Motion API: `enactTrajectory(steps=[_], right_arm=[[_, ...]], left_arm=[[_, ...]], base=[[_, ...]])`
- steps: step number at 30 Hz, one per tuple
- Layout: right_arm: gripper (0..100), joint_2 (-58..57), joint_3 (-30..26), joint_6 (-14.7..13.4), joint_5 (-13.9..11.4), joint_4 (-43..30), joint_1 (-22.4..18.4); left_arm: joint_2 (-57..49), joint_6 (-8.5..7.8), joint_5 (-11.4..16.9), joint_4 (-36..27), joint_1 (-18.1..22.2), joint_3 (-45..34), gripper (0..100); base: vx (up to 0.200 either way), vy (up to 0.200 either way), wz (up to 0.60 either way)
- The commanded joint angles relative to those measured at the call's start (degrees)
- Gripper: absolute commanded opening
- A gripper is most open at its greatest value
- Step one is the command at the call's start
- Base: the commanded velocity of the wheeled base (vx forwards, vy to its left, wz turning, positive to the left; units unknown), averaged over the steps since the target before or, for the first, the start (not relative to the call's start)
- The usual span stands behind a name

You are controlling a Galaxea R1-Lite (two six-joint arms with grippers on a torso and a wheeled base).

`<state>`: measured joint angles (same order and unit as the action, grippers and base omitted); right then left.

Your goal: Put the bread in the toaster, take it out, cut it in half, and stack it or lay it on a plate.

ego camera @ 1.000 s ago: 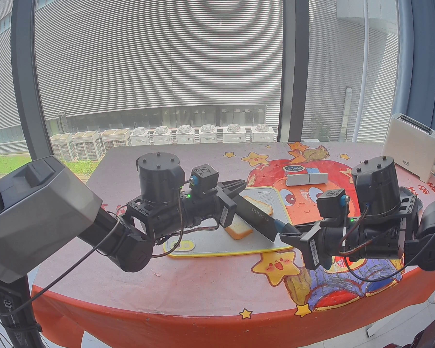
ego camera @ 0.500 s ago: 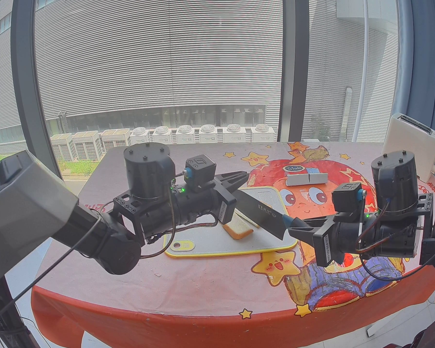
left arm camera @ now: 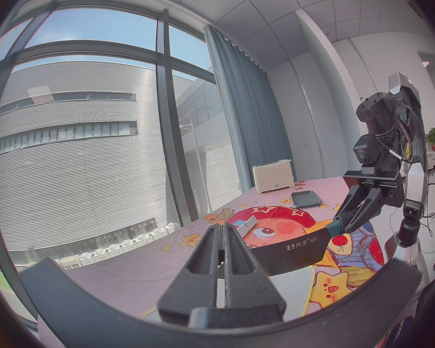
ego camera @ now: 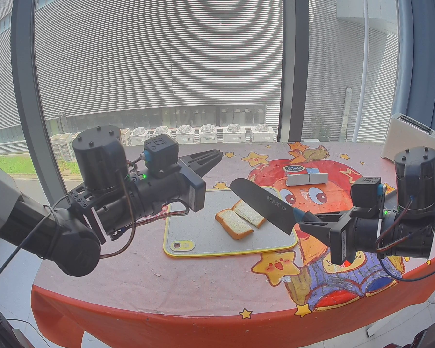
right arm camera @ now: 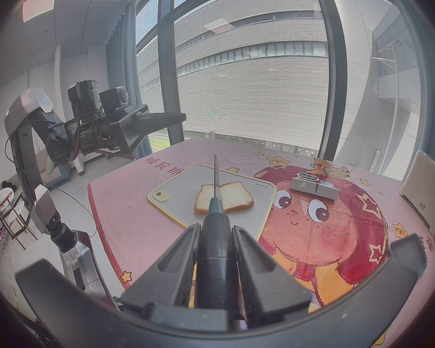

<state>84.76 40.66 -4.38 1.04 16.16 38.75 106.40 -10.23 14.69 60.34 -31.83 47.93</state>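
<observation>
Two halves of toasted bread [ego camera: 240,217] [right arm camera: 223,197] lie side by side on the grey cutting board [ego camera: 203,233] [right arm camera: 179,196]. My right gripper [ego camera: 308,223] [right arm camera: 216,247] is shut on the handle of a black knife [ego camera: 263,210] [left arm camera: 287,254], whose blade hangs in the air above the board's right side. My left gripper [ego camera: 212,159] [left arm camera: 223,240] is shut and holds nothing; it is raised above the table to the left of the board. The white toaster [ego camera: 411,137] [left arm camera: 273,175] [right arm camera: 426,189] stands at the far right corner. A dark square plate [left arm camera: 306,198] lies near the toaster.
A small grey and blue box [ego camera: 305,176] [right arm camera: 315,186] rests on the cartoon tablecloth behind the board. The table's curved orange front edge [ego camera: 217,322] runs close below. A window frame post [ego camera: 292,59] rises behind the table.
My left gripper has lifted away from the knife blade's tip and drawn back up to the left. The knife has risen off the bread and moved right with the right arm; the two halves now lie uncovered.
</observation>
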Motion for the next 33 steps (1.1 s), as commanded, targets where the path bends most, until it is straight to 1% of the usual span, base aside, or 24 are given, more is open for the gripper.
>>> enactTrajectory(steps=[1,4,6,8,9,10,11,12,13,17,21,33], right_arm=[[0,-1.7,-1.9,-0.1,0.0,0.1,0.0],[0,-1.1,-2.1,-0.2,0.1,0.0,0.1],[0,-0.2,-2.1,-0.4,0.1,0.0,0.1],[0,0.7,-2.1,-0.5,0.1,0.0,0.2],[0,0.8,-2.1,-0.5,0.1,0.0,0.2],[0,1.7,-2.1,-0.5,0.0,0.0,0.2],[0,1.7,-2.1,-0.5,0.0,0.0,0.2],[0,2.5,-2.2,-0.5,0.0,0.0,0.2],[0,2.8,-2.2,-0.5,0.0,0.0,0.1],[0,3.8,-2.3,-0.5,0.1,0.0,0.1],[0,5.1,-2.3,-0.5,0.0,0.1,0.1],[0,3.7,-2.3,-0.5,0.0,0.1,-1.2]], left_arm=[[-4.2,-0.06,0.0,3.5,2.6,-6.1,0],[-8.0,0.21,0.0,7.9,4.9,-12.7,0],[-11.9,0.47,0.1,10.2,7.8,-18.0,0],[-15.0,0.47,0.2,11.4,10.7,-21.6,0],[-15.6,0.47,0.2,11.6,11.4,-22.3,0],[-18.5,0.56,0.3,11.9,14.0,-25.6,0],[-18.5,0.56,0.3,11.9,14.0,-25.6,0],[-21.6,0.56,0.3,12.2,16.4,-29.6,0],[-23.0,0.56,0.3,12.2,17.2,-31.2,0],[-26.0,0.56,0.2,12.1,17.5,-32.5,0],[-26.0,0.47,0.6,12.1,17.4,-32.9,0],[-26.2,0.47,0.3,12.1,17.4,-33.3,0]], base=[[0.000,0.000,0.00],[0.000,0.000,0.00],[0.000,0.000,0.00],[0.000,0.000,0.00],[0.000,0.000,0.00],[0.000,0.000,0.00],[0.000,0.000,0.00],[0.000,0.000,0.00],[0.000,0.000,0.00],[0.000,0.000,0.00],[0.000,0.000,0.00],[0.000,0.000,0.00]])
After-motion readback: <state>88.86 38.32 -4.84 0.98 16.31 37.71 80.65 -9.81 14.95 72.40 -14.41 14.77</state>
